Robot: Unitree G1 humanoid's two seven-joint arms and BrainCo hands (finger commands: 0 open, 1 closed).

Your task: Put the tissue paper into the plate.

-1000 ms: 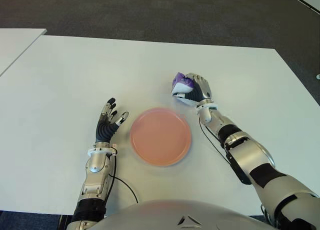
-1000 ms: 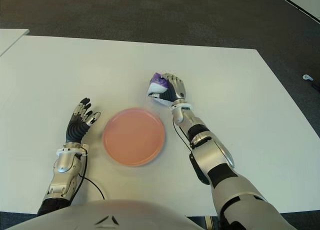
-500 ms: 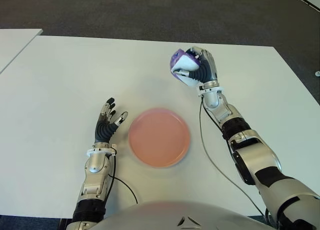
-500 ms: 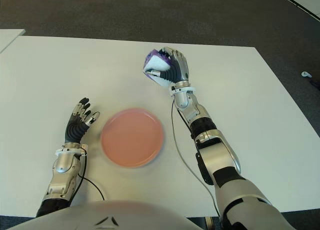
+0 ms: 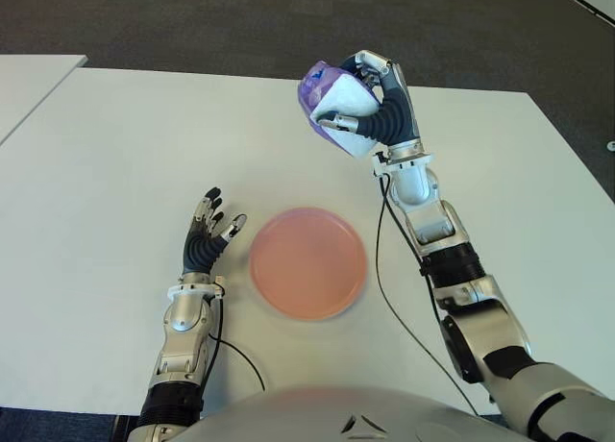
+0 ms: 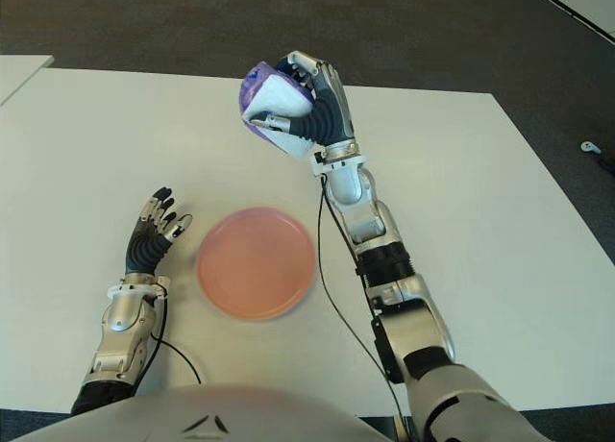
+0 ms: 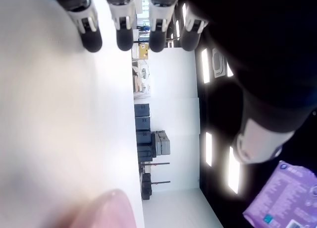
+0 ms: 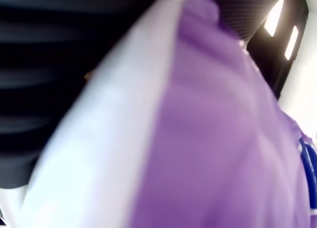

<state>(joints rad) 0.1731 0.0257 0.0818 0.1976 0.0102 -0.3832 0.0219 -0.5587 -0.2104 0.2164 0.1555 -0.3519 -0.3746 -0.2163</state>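
Right hand (image 5: 370, 106) is up off the white table (image 5: 115, 154), fingers clamped on the tissue pack (image 5: 332, 94) (purple and white soft wrapper), beyond the plate's far edge. Print on the pack shows in the left wrist view, too small to read. Round pink plate (image 5: 307, 261) sits near the table's front edge. Left hand (image 5: 207, 235) is just left of the plate, fingers spread, holding nothing.

Illumination is even and bright across the white tabletop (image 5: 115, 154) in both eye views; shadows are soft and faint. Bright ceiling light strips (image 7: 205, 66) show in the left wrist view against a dark field. The right wrist view is wholly out of focus, filled by a blurred purple and white surface. The lower frame edge of both eye views is fairly sharp.
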